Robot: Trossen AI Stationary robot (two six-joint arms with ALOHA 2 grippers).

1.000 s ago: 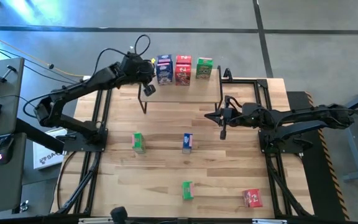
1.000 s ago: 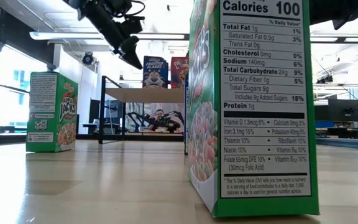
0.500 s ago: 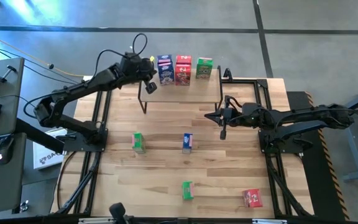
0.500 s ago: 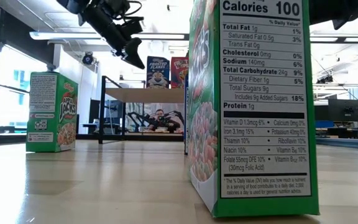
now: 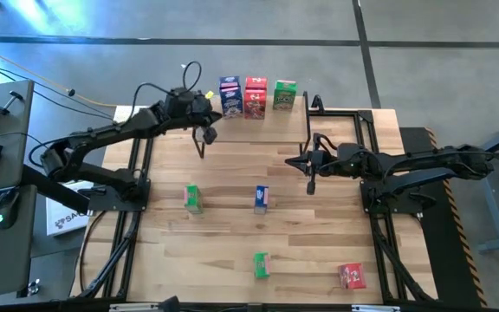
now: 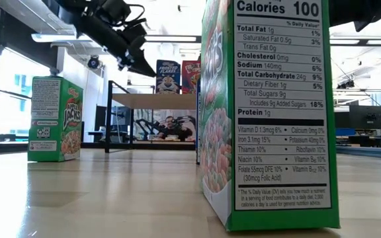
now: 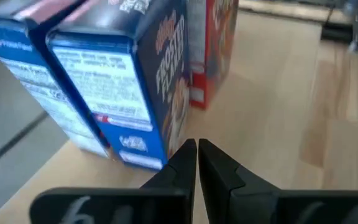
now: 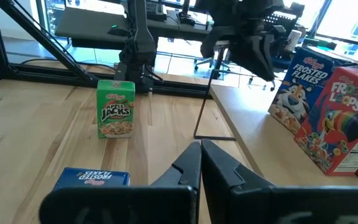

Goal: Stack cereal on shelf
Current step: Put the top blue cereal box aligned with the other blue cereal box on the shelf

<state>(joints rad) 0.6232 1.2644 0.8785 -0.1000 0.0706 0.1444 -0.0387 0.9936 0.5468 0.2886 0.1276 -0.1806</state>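
Observation:
The shelf (image 5: 254, 126) stands at the table's far edge. On its top two blue boxes (image 5: 230, 96), two red boxes (image 5: 255, 96) and a green box (image 5: 285, 94) stand upright. Two green boxes (image 5: 193, 198) (image 5: 262, 264), a blue box (image 5: 262, 198) and a red box (image 5: 352, 276) rest on the table. My left gripper (image 5: 207, 133) is shut and hovers over the shelf's left end, its tips (image 7: 197, 149) just short of the blue boxes (image 7: 135, 81). My right gripper (image 5: 310, 178) is shut and hangs in front of the shelf's right end, above the table.
The shelf's thin black legs (image 5: 202, 149) (image 8: 204, 106) stand close to both grippers. In the low view a green box (image 6: 270, 112) fills the foreground and another (image 6: 55, 119) stands at the left. Black frame rails (image 5: 137, 182) run along both table sides.
My left gripper has drawn back a little from the blue boxes on the shelf toward the table's near edge and has come slightly lower. The front blue box has shifted slightly toward the red ones; the other boxes have stayed put.

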